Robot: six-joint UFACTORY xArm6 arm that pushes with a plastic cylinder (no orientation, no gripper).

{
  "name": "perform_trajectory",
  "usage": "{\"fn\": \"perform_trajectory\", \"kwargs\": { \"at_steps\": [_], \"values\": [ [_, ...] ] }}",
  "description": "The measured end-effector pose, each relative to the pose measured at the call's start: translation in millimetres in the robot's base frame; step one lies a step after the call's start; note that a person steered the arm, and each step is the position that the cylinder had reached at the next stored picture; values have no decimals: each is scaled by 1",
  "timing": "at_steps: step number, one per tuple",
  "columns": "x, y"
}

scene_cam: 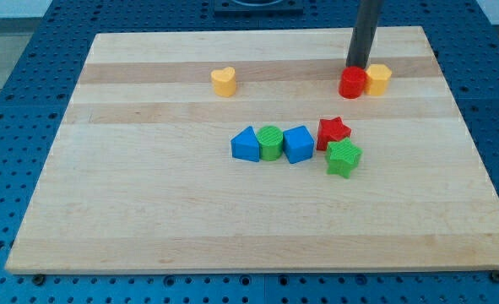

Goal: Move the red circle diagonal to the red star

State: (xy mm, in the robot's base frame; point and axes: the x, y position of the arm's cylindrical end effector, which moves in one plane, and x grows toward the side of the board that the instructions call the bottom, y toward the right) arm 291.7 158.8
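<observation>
Pale wood fills the frame, a table [148,219] with long grain bands, and we have a tight little crowd of blocks near its middle. Running from the view's left there is a blue triangular block [246,144], a green cylinder [270,142] touching it, then a blue cube-like block [298,143] right against that. At 3 o'clock of that cube sits the red star [333,132], and pressed in at the star's 5 o'clock is a green star-like block [344,158]. So the star's 9 o'clock and 5 o'clock sides are both boxed in. Far off at 10 o'clock from the group, a yellow heart [224,81] stands alone.

Up at 12 o'clock of the red star, well apart from it, we find the red circle [352,83]: a short glossy red cylinder with a flat top, upright. A yellow block [378,78], faceted in shape, touches it at its 3 o'clock side.

There is no gripper here to open or close, just the dark rod, and our tip [355,66] sits right at the red circle's 12 o'clock edge, seemingly in contact.
</observation>
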Motion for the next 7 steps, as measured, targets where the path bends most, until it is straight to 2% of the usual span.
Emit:
{"fn": "perform_trajectory", "kwargs": {
  "at_steps": [2,5,7],
  "values": [
    [51,2],
    [58,1],
    [81,11]
  ]
}}
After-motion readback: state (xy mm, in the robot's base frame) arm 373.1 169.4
